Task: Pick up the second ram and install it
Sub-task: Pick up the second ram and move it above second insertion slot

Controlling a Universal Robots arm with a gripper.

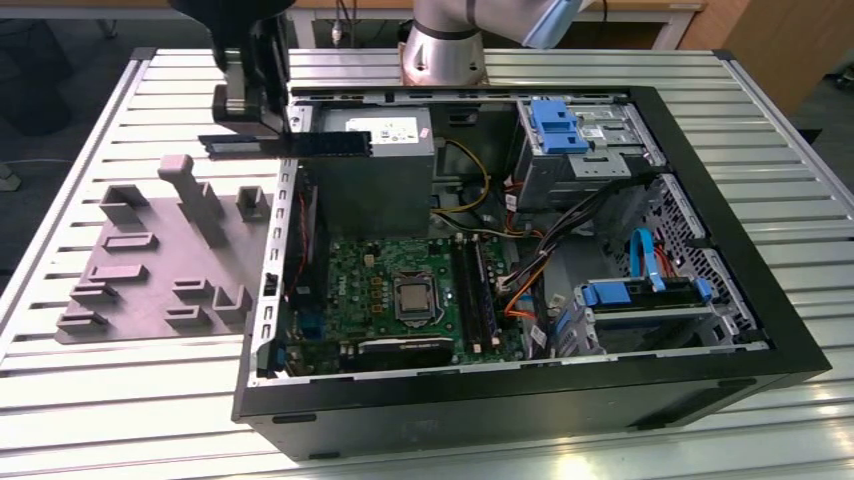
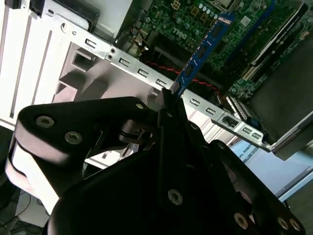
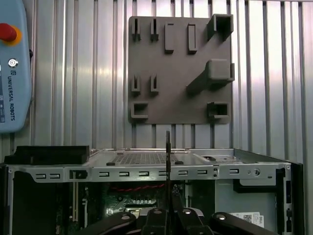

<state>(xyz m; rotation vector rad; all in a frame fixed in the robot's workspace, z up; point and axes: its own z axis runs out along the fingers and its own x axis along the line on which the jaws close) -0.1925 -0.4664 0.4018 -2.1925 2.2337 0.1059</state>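
The second ram (image 1: 310, 145) is a long, thin, dark stick hanging level above the left wall of the open computer case (image 1: 534, 400), in front of the power supply. My gripper (image 1: 260, 128) is shut on it from above, near its left half. In the second wrist view the ram (image 2: 205, 49) shows blue and runs from my black fingers (image 2: 167, 100) out over the motherboard. In the first wrist view the ram (image 3: 167, 156) is seen edge-on as a thin line over the case wall. The long black memory slots (image 1: 474, 290) lie right of the processor socket.
A grey fixture plate (image 1: 160, 260) with raised holders lies on the slatted table at the exterior view's left. Inside the case are the power supply (image 1: 367, 170), blue drive brackets (image 1: 554, 125), orange and blue cables (image 1: 527, 285) and the motherboard (image 1: 387, 290). A teach pendant (image 3: 12, 68) lies beside the plate.
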